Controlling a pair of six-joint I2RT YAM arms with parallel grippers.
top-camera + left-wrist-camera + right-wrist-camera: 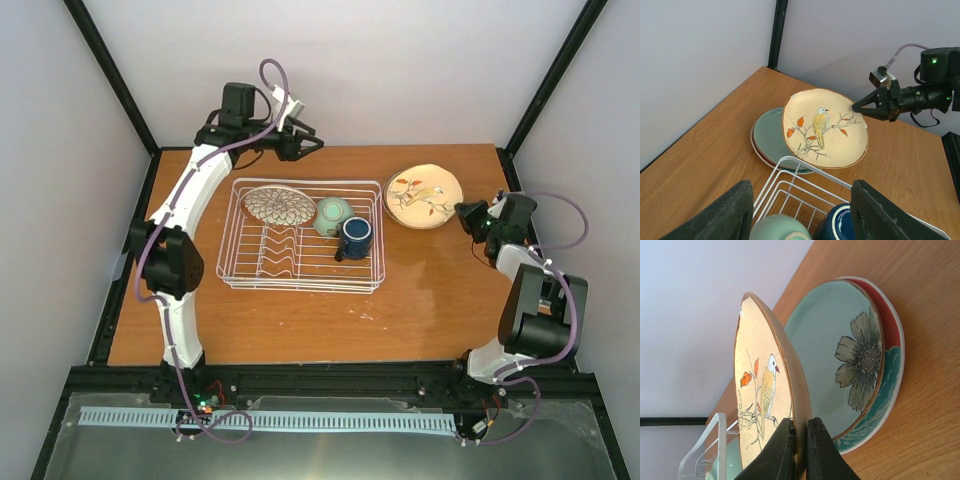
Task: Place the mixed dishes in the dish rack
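From where I stand, the job looks a little past halfway. Near the middle the left tool (298, 143) hangs over the back edge of the counter (420, 310), its jaws apart with nothing between them. Just in front of it sits the dish rack (300, 287), and three pieces are already in it. The brown petal plate (278, 204) is at the back left, the pale-green cup (332, 214) is beside it, and the dark blue mug (354, 238) is just beside the cup toward the right end. Right of the rack and outside it, the cream plate (423, 196) with its bird and leaves is tipped up on edge. The right tool (799, 450) is clamped on its rim. Under it the teal plates (840, 340) lie stacked flat on the counter, not yet loaded. I'd judge the cream plate is the piece in hand, with that stack left after it. The counter is plain brown wood, closed in by pale walls and black frame posts.
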